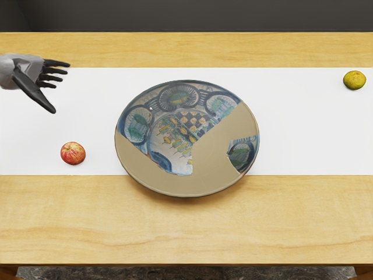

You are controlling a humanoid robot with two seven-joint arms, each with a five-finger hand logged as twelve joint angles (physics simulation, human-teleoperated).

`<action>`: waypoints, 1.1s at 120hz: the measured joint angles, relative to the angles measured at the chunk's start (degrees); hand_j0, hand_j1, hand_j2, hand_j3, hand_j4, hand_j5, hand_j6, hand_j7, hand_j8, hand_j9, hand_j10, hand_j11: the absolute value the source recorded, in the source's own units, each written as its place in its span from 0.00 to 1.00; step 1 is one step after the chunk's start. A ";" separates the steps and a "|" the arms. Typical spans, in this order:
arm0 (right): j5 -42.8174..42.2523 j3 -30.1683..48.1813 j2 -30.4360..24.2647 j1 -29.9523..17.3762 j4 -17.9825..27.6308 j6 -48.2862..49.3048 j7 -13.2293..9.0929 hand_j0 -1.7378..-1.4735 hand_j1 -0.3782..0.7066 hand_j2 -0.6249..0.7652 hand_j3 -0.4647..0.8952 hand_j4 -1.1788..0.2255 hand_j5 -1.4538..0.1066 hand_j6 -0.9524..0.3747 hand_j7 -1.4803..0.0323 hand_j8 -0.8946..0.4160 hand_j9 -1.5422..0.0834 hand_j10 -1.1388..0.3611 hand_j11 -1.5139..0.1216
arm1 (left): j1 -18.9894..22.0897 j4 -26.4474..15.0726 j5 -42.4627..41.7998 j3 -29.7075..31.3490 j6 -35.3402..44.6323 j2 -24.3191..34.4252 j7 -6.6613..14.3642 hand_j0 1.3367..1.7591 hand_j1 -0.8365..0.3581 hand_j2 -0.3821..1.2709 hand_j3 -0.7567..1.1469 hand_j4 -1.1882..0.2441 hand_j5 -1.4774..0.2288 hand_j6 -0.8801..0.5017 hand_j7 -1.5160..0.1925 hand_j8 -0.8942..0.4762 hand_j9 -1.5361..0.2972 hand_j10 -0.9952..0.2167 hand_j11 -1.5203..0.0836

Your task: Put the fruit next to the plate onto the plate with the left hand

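Observation:
A small red and yellow apple [73,153] lies on the white table runner, just left of the plate. The plate [217,175] is large and round, with a blue patterned part and a plain tan part, and it has nothing on it. My left hand [42,79] hovers at the far left edge, up and to the left of the apple and well apart from it. Its dark fingers are spread and hold nothing. The right arm does not show.
A yellow-green citrus fruit [354,80] sits on the runner at the far right, away from the plate. The white runner [303,134] crosses a wooden table [186,227] whose front edge is near the bottom of the view.

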 joint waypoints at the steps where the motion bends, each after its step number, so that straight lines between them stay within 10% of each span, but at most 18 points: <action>1: 0.00 0.00 0.00 0.00 0.00 0.00 0.00 0.30 0.05 0.45 0.34 0.82 0.91 0.70 0.96 0.67 0.93 0.75 0.91 | 0.01 0.01 0.16 -0.01 0.00 0.02 0.30 0.76 0.99 0.23 0.40 0.83 0.87 0.63 0.89 0.65 0.84 0.82 0.95; 44: 0.01 0.07 0.00 0.03 -0.07 -0.07 0.00 0.30 0.05 0.45 0.34 0.83 0.91 0.70 0.96 0.67 0.93 0.75 0.91 | 1.07 -1.09 1.74 0.28 -0.01 4.69 3.88 0.76 0.99 0.23 0.40 0.83 0.86 0.63 0.88 0.65 0.84 0.82 0.94; 90: 0.01 0.08 0.00 0.03 -0.08 -0.08 0.00 0.30 0.05 0.45 0.34 0.83 0.91 0.70 0.96 0.67 0.93 0.75 0.91 | 0.74 -35.60 2.34 18.25 44.85 10.11 0.85 0.76 0.99 0.23 0.40 0.82 0.86 0.63 0.88 0.65 0.83 0.81 0.94; 132: 0.01 0.08 0.00 0.03 -0.08 -0.08 0.00 0.30 0.05 0.45 0.34 0.83 0.91 0.70 0.96 0.67 0.93 0.75 0.91 | 0.64 -42.46 3.13 23.72 56.50 8.68 0.49 0.76 0.99 0.23 0.40 0.82 0.86 0.63 0.88 0.65 0.83 0.81 0.94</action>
